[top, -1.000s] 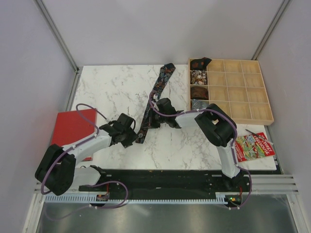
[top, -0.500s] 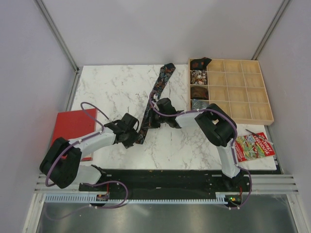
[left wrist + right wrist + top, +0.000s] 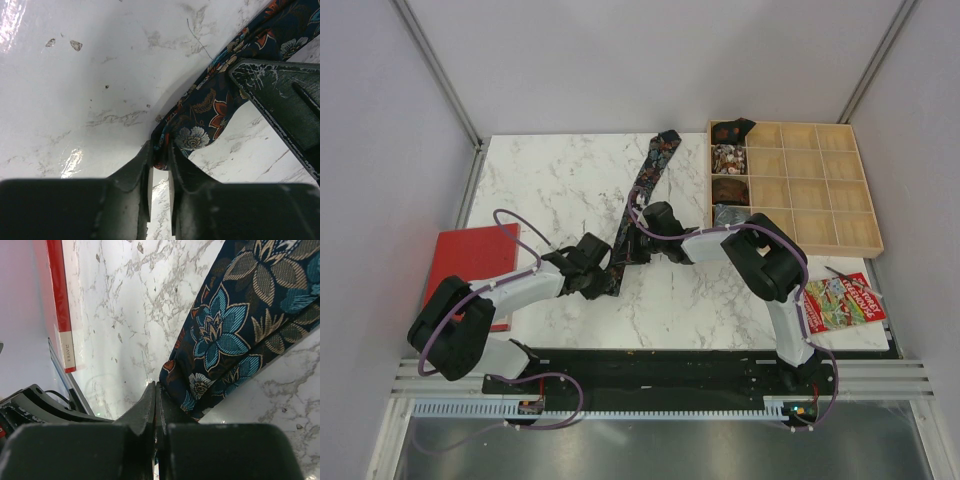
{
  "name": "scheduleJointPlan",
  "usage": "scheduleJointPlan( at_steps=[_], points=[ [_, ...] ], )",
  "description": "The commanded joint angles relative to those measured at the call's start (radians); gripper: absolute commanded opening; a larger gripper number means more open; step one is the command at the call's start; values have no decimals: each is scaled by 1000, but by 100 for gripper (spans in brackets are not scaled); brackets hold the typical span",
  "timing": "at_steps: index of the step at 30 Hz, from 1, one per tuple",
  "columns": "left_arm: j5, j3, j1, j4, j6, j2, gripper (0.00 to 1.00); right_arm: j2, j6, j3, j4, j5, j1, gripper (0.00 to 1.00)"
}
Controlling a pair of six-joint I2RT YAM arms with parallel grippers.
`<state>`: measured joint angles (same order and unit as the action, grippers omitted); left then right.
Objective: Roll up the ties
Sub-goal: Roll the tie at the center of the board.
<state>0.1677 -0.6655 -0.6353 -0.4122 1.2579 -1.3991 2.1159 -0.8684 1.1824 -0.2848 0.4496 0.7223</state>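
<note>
A long narrow dark tie with a floral print lies diagonally on the marble table, from the far middle to its near end by my grippers. My left gripper is shut on the folded near end of the tie, with fabric pinched between its fingertips. My right gripper sits just beyond it on the tie. Its jaws are pressed together with no fabric showing between them, and the tie lies against its right finger. One right finger also shows in the left wrist view.
A wooden compartment tray stands at the far right, with rolled ties in its left column. A flat red booklet lies at the left table edge and a colourful booklet at the near right.
My left gripper has moved slightly right at the tie's near end and now pinches it. The right gripper has barely moved.
</note>
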Motion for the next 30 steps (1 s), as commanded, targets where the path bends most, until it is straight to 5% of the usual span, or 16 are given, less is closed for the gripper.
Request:
scheduleJointPlan(
  at_steps=[1, 10, 30],
  points=[
    [36, 1, -15, -20, 25, -29, 16, 23, 16, -29, 47, -19, -6, 2],
    [-42, -17, -33, -91, -136, 80, 2, -37, 31, -35, 64, -15, -4, 2],
    [-215, -38, -33, -433, -259, 416, 2, -211, 46, 11, 231, -121, 126, 5]
  ],
)
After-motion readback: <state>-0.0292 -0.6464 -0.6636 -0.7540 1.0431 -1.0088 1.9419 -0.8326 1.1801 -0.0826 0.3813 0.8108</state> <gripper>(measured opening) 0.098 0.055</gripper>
